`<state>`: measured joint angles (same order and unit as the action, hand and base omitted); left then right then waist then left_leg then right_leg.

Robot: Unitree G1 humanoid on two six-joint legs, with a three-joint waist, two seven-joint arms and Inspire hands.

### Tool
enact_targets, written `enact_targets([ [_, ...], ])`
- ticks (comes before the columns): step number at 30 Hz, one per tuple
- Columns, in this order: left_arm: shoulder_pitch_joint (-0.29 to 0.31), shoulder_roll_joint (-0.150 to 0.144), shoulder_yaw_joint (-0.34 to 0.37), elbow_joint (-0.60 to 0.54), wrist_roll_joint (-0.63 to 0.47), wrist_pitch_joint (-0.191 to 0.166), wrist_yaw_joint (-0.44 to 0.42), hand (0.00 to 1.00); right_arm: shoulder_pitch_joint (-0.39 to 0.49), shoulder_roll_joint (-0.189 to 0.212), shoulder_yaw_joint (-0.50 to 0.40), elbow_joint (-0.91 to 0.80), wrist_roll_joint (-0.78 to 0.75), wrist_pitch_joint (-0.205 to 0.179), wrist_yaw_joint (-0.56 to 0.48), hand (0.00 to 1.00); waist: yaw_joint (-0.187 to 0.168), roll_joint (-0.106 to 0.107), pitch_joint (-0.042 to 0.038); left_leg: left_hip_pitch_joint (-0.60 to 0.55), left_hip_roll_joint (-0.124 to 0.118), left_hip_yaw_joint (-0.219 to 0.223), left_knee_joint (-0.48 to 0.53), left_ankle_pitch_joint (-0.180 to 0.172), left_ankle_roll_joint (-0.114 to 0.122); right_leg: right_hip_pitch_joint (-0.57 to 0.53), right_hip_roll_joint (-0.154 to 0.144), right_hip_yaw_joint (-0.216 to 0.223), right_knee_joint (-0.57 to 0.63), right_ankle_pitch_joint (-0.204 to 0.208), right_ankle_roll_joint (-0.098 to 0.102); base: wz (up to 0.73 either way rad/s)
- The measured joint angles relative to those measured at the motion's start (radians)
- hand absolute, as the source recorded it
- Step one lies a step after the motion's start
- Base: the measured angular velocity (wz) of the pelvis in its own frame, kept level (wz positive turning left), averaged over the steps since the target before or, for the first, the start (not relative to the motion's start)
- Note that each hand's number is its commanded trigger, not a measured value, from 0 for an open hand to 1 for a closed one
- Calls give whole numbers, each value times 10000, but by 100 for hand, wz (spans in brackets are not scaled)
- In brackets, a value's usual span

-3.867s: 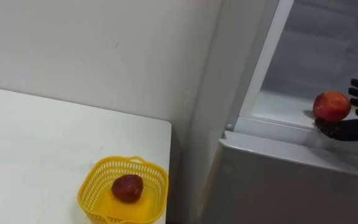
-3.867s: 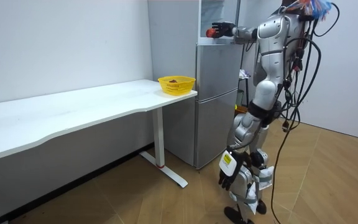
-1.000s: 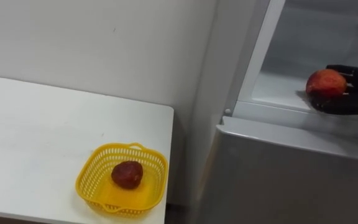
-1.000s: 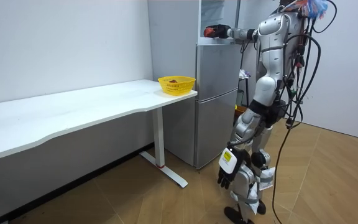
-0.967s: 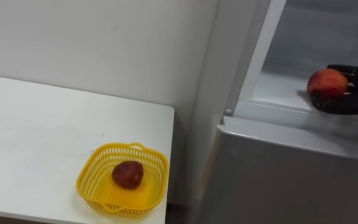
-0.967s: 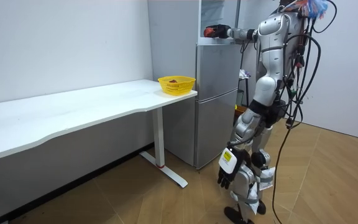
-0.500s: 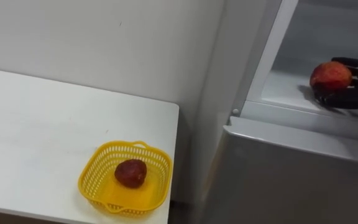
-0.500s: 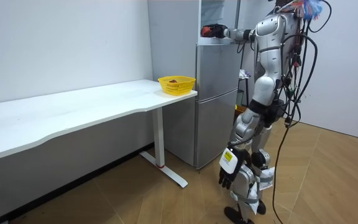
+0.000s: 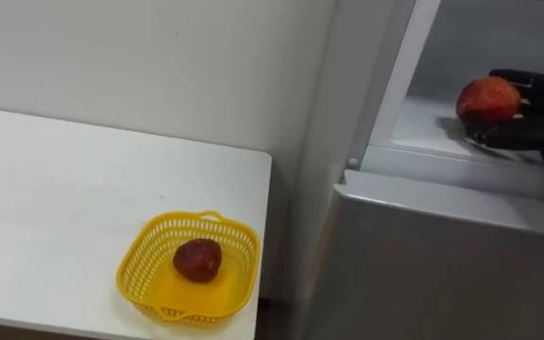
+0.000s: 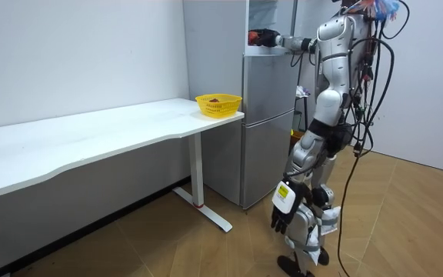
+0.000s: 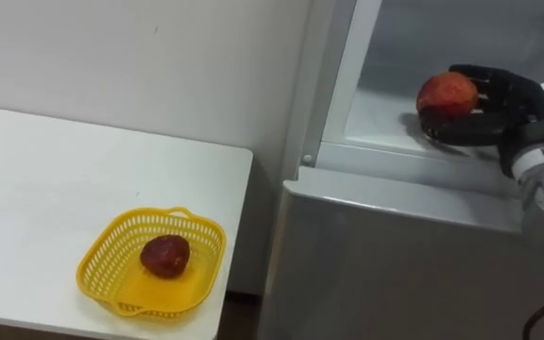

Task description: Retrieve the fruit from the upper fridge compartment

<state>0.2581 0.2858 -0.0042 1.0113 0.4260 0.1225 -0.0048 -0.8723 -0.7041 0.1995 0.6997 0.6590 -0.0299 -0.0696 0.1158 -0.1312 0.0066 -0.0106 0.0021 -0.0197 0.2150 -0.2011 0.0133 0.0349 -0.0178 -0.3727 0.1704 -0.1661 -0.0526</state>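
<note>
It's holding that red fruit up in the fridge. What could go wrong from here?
The apple sits cupped in the right hand, much of it bare, so it might slip as the arm pulls back. The hand is close above the fridge sill and could knock it. The basket stands near the table corner, so a careless drop might miss.

White tabletop (image 9: 55,189), yellow basket (image 9: 140,257) at its corner nr the fridge (image 9: 442,264) (one dark red fruit (image 9: 198,259) inside), white shelf (image 9: 421,130) in fridge's open upper part, wood floor (image 10: 168,246) under table legs & fridge.
</note>
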Motion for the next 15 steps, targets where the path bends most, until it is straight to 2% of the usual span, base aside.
enact_targets([
  [4, -6, -27, 3, 5, -10, -21, 243, 0, 106, 65, -4, -1176, 195, 11, -153, 100, -75, 94, -53, 61, 7, -10, 42, 11, -6, 30, 7, 23, 5, 0, 0, 1],
  [9, -73, -30, 12, 1, -4, -140, 336, 0, 677, 96, -396, -2837, -137, 1, -447, 100, -197, 168, -29, 328, 11, 26, 48, 9, -3, 362, 8, 117, -24, 1, 2, 10],
  [13, -91, -81, 12, -10, 5, -144, 374, 0, 1516, 640, -1045, -4478, -1099, -13, -630, 100, -370, 278, -46, 394, 14, 66, 53, 6, -1, 425, 3, 143, -20, 0, 4, -1],
  [15, -97, -172, 6, -9, -18, -145, 457, 0, 1848, 706, -1084, -5003, -1364, -9, -761, 100, -426, 359, -46, 403, 15, 104, 50, 2, 0, 424, -3, 167, -14, -1, 7, -6],
])
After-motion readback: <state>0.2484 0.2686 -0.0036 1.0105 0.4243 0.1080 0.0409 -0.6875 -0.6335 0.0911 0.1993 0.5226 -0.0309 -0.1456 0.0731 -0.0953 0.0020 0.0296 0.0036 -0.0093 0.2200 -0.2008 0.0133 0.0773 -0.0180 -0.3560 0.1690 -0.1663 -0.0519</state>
